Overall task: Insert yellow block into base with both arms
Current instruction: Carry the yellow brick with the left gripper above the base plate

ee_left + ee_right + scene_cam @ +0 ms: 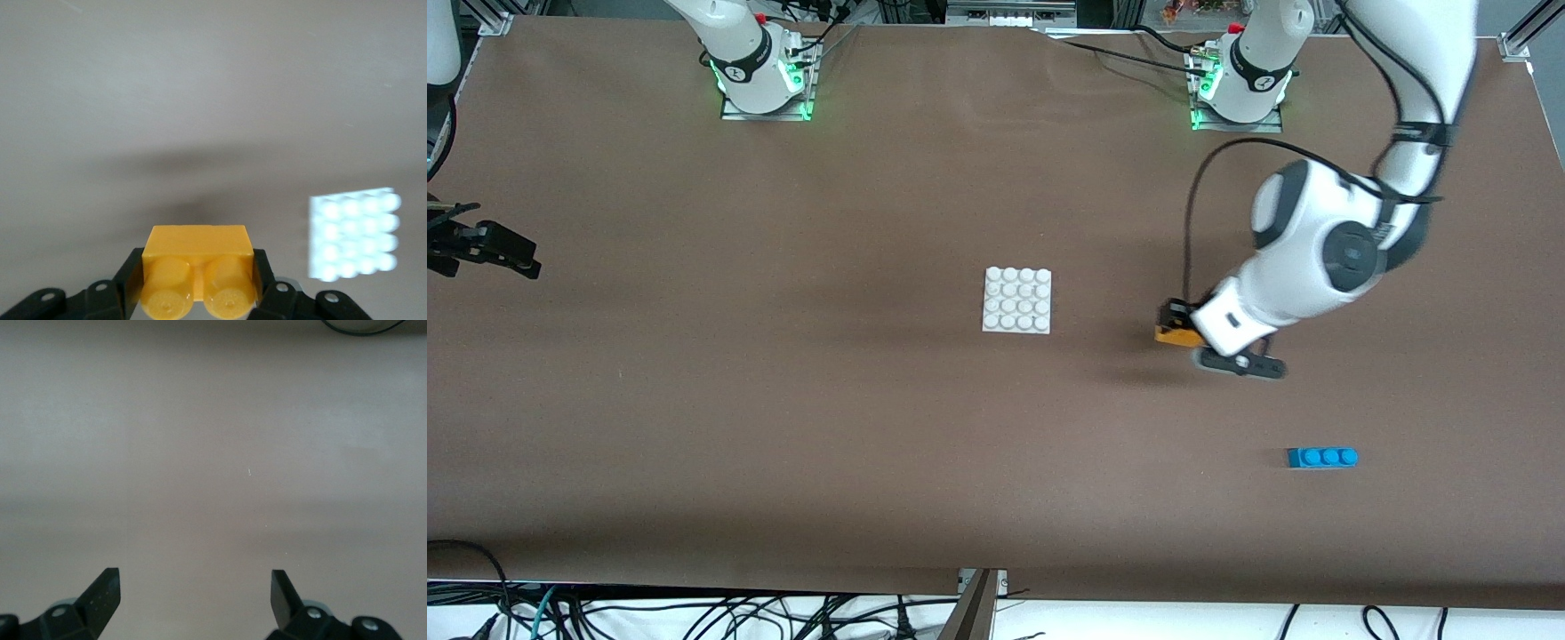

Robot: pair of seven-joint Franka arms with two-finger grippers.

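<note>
My left gripper (1172, 325) is shut on the yellow block (1176, 335), over the table between the base and the left arm's end. In the left wrist view the yellow block (199, 263) sits between the black fingers (263, 270) of the left gripper (198, 273), its two studs facing the camera. The white studded base (1017, 300) lies flat mid-table; it also shows as a bright square, the base (353, 233), ahead of the block. My right gripper (494, 251) waits open at the right arm's end of the table. Its fingers (103, 593) stand wide apart around bare brown mat, so the right gripper (193, 590) holds nothing.
A blue three-stud brick (1322, 457) lies nearer to the front camera than the left gripper, toward the left arm's end. Brown mat (783, 400) covers the table. Both arm bases (760, 67) stand along the farthest edge.
</note>
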